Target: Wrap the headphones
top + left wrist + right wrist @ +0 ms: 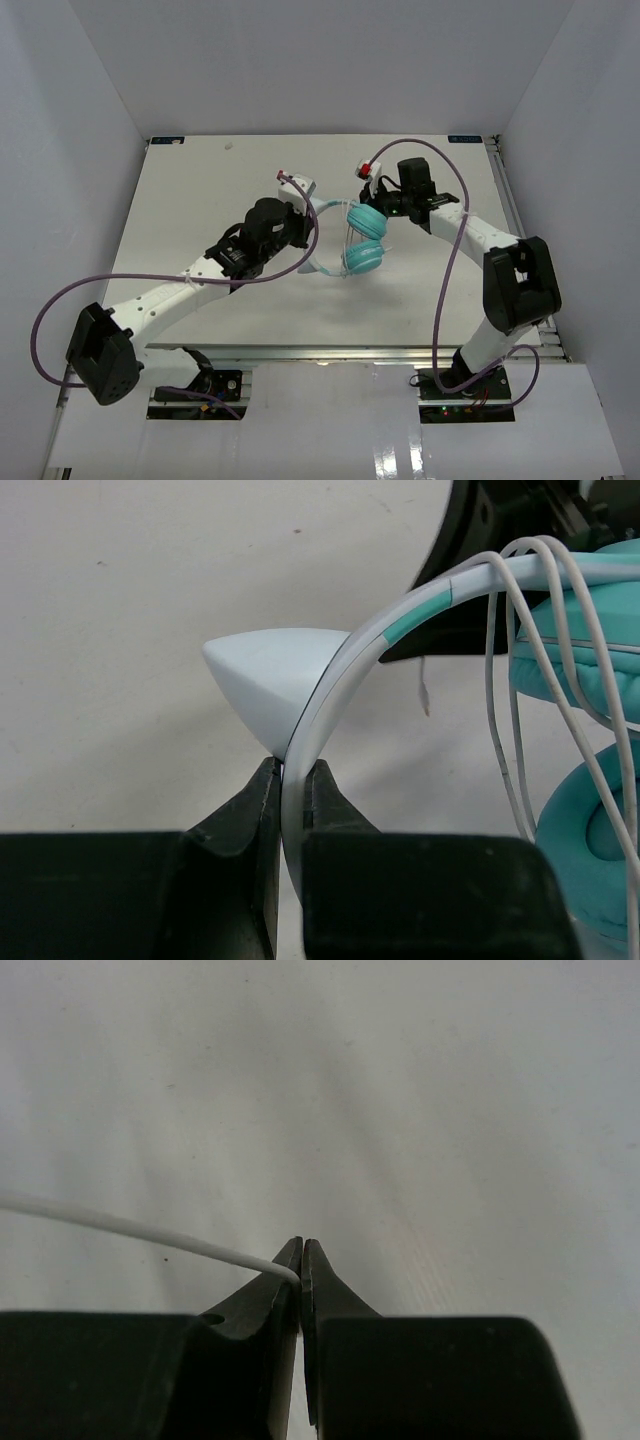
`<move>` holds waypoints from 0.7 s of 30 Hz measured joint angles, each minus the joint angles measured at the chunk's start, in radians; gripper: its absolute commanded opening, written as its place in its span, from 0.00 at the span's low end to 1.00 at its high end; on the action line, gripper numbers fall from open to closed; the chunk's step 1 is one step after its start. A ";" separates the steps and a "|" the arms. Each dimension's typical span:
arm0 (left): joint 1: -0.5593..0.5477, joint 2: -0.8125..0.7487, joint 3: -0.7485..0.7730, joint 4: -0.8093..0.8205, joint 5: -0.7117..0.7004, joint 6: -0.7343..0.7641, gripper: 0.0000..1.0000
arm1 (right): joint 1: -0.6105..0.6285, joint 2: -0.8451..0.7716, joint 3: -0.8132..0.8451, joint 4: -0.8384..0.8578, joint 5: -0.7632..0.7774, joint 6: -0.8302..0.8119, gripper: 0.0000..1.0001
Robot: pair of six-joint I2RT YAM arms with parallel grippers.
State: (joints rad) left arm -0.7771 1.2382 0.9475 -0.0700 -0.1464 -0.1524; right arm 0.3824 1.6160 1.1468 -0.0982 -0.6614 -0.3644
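White walls box in the white table on its left, far and right sides. At far left a purple cable loops out past the table's left edge toward the wall. The left arm reaches diagonally to the middle. There the left gripper is clamped tight on the thin headband of the headphones, the band pinched edge-on with no gap at the jaws.

Just behind the band, my left wrist view shows a pale wedge; I cannot tell what it is. Several strands of the white cord hang over the headband. The two teal ear cups are cut off by that view's right edge.

From above, the headphones are near the table's middle, well apart from every edge. They hang above the surface.

The right gripper is just beyond the farther cup, its jaws closed to a hairline on the cord, which runs off the left of the right wrist view. The right arm folds back near the table's right edge, another purple cable arching over it.

Bare tabletop shows along the far edge and to the left of the left arm.
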 measured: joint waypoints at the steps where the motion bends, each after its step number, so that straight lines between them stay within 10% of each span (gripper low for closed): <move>1: 0.018 0.015 -0.002 0.007 -0.006 -0.007 0.00 | -0.001 0.039 0.004 0.005 -0.035 0.030 0.08; 21: 0.358 0.486 0.061 0.116 0.114 -0.164 0.00 | -0.013 0.593 0.207 0.244 -0.258 0.608 0.08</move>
State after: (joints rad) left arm -0.4192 1.7246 1.0089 0.0461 -0.0325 -0.3164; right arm 0.3690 2.2093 1.3540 0.1453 -0.9190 0.2436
